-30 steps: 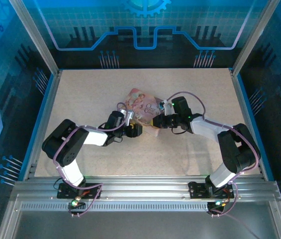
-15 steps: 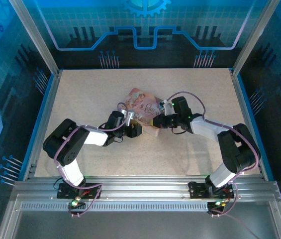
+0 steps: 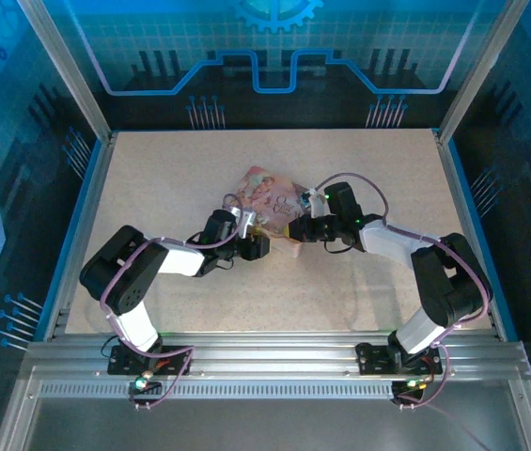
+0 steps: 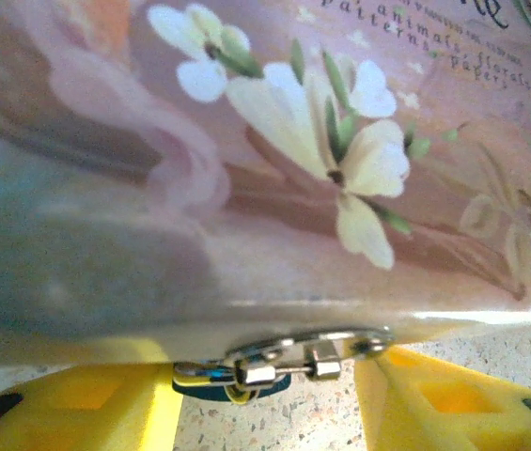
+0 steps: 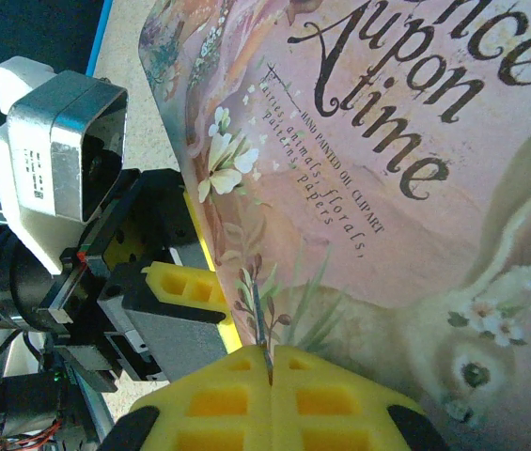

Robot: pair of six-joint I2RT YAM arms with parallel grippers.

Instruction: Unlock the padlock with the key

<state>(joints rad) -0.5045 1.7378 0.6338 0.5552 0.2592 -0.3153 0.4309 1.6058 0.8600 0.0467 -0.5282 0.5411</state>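
Note:
The padlock (image 4: 235, 381), a small bluish body, hangs from a silvery hasp (image 4: 314, 353) on the lower edge of the pink printed tin (image 4: 274, 169). My left gripper (image 4: 263, 409) has its yellow fingers (image 4: 77, 409) standing apart on either side of the padlock; speckled table shows between the padlock and the right-hand finger. In the right wrist view my right gripper (image 5: 271, 355) is shut on the key (image 5: 261, 319), whose thin dark blade sticks out over the tin (image 5: 397, 169). From above, the left gripper (image 3: 254, 246) and right gripper (image 3: 293, 230) meet at the tin's (image 3: 267, 193) near edge.
The left arm's wrist camera housing (image 5: 58, 141) and gripper body (image 5: 166, 315) sit close beside the key. The speckled table (image 3: 190, 160) is bounded by blue side rails (image 3: 75, 225) and an aluminium frame (image 3: 274, 352) at the near edge.
The left gripper has edged slightly against the tin's near corner, and the tin has not moved. The right arm has held still with the key.

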